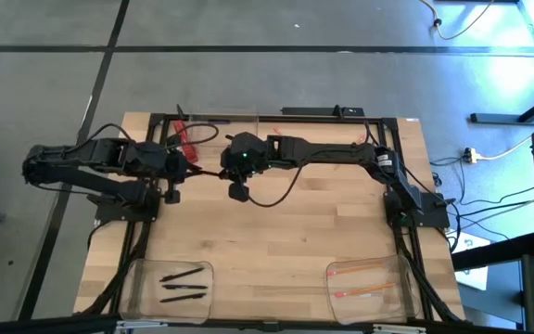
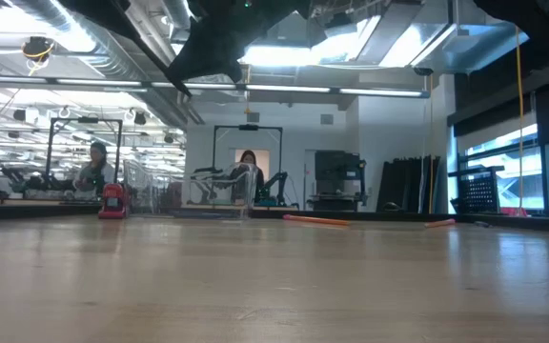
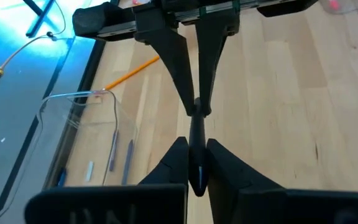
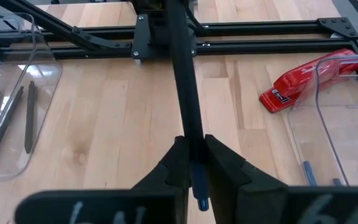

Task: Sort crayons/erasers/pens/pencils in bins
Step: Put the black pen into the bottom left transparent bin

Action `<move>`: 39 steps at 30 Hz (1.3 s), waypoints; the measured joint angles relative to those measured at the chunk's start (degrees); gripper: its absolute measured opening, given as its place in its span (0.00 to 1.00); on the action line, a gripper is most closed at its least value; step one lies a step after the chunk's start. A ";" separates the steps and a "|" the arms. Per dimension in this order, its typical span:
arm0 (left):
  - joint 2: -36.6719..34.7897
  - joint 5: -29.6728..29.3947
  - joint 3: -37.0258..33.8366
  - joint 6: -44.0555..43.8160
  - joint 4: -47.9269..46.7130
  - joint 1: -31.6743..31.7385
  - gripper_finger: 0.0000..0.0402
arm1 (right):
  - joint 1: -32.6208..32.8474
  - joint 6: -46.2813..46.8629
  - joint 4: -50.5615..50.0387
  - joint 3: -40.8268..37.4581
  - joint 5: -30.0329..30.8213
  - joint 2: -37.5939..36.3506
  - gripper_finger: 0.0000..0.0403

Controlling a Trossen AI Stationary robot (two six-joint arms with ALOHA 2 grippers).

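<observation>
Left tool (image 3: 197, 168): low in the left wrist frame, its two dark fingers are narrowed right in against the lower end of a black pen (image 3: 197, 146). In the overhead frame it is just left of centre, over the far part of the bench (image 1: 276, 232).
Right tool (image 4: 194, 165): clamped narrow on the same black pen. In the left wrist frame it reaches down from the top edge and pinches the pen's upper end.
Black pen: held off the bench between the two tools, one at each end, in the upper middle of the overhead frame. A bluish tip shows below the fingers.
Pens bin (image 1: 137, 278): lower left of the overhead frame, a clear tray with dark pens (image 1: 184, 275) lying inside.
Pencils bin (image 1: 336, 295): lower right of the overhead frame, with orange pencils (image 1: 364, 269) inside.
Third bin (image 4: 328, 137): right side of the right wrist frame, with short bluish crayons (image 4: 309, 173) in it.
Red stapler (image 4: 303, 81): upper right of the right wrist frame, against the third bin's far edge.
Loose pencil (image 3: 132, 70): upper left of the left wrist frame, lying on the bench just beyond the bin's corner.
</observation>
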 joint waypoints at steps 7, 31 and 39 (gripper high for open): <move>0.00 -0.06 0.00 0.05 0.00 0.00 0.03 | 0.02 0.16 0.06 0.00 0.02 0.00 0.11; -1.56 0.48 0.00 -8.33 -7.81 0.04 0.03 | -1.42 1.82 -13.94 2.51 1.57 0.00 0.45; -5.60 16.25 0.00 -21.44 -9.60 -2.41 0.03 | -2.62 1.88 -21.75 6.78 1.70 0.00 0.45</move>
